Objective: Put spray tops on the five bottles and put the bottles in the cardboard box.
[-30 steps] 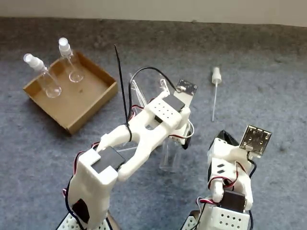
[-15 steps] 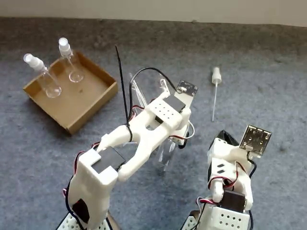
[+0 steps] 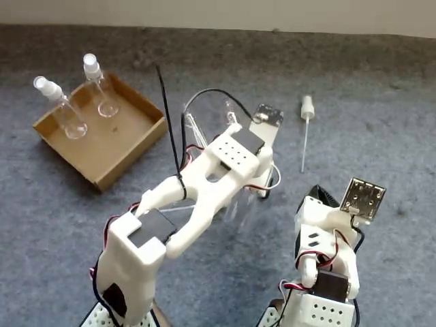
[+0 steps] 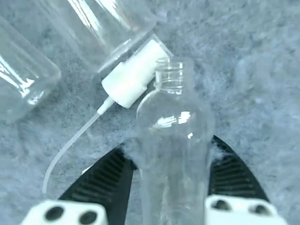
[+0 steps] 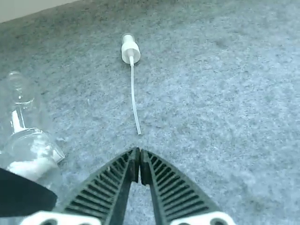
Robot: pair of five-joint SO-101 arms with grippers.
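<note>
A clear bottle with no top sits between the black fingers of my left gripper, which is shut on it; from above the bottle shows under the left arm. A white spray top with its thin tube lies on the carpet just beyond the bottle's neck, beside two more bare bottles. Another spray top lies far right of centre, ahead of my right gripper, which is shut and holds nothing. The cardboard box holds two bottles with tops on.
Grey carpet covers the table. The left arm spans the middle and hides most of the loose bottles. The right arm rests at the near right. Bare carpet stretches right of the long tube.
The left arm has shifted a little toward the far side, and the bottle in its gripper has swung and risen with it. The right arm has stayed still.
</note>
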